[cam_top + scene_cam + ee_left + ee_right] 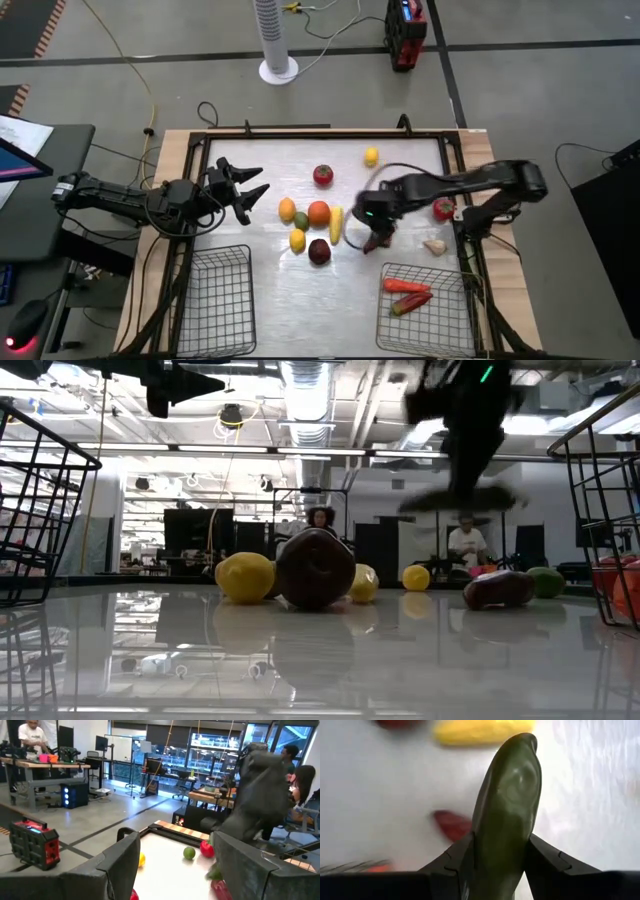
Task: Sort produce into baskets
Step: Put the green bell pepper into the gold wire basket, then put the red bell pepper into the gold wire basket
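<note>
My right gripper (376,228) is shut on a dark green elongated vegetable (512,795) above the table's middle right, over a dark red piece (451,825). My left gripper (254,183) hangs open and empty above the table's left. Loose produce lies on the table: a red tomato (323,176), a yellow lemon (371,156), a cluster of orange, green and yellow pieces (318,212), a dark purple piece (319,251), a red piece (443,208) and a whitish garlic bulb (434,245). The right basket (452,318) holds two red-orange pieces (408,286). The left basket (215,300) is at the near left. My right gripper pinches the green vegetable's two long sides (485,855) between its two fingers (454,864), which come from above. The vegetable's rounded end (525,742) sticks out past the fingers. In the low view it hangs below the gripper (460,498), clear of the table.
The table has a raised dark frame (200,150). A white fan column (277,40) and a red-black box (405,30) stand on the floor beyond the far edge. People sit in the room behind.
</note>
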You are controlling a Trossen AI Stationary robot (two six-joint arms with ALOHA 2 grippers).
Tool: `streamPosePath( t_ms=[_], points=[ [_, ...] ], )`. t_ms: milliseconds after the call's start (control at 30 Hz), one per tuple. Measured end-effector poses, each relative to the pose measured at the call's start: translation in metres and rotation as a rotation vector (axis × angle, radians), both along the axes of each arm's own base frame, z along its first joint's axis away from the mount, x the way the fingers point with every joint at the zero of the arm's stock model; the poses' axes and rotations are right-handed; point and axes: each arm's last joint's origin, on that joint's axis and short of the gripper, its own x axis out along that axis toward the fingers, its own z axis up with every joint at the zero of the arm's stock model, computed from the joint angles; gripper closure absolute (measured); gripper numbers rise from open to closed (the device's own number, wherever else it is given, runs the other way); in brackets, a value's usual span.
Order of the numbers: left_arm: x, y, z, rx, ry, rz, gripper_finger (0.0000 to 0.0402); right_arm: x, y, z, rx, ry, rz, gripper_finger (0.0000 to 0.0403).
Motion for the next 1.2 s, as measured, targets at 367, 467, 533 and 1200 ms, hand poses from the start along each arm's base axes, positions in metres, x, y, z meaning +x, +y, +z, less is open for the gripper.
streamPosePath(
  t_ms=[367,467,533,1200],
  points=[
    [0.0,0.0,0.0,-0.008,-0.004,-0.001,0.0164,-0.091,0.088,0.053,0.227,-0.235,-0.029,0.0202],
    [0.0,0.0,0.0,-0.021,-0.01,-0.003,0.0164,-0.103,0.105,0.037,0.242,-0.184,-0.066,0.0186],
    [0.0,0.0,0.0,-0.024,-0.011,-0.003,0.0164,-0.107,0.113,0.027,0.238,-0.142,-0.085,0.0173],
    [0.001,-0.001,-0.002,-0.046,-0.005,-0.029,0.0164,-0.059,0.042,0.015,-0.042,0.006,-0.042,0.0143]
  ],
)
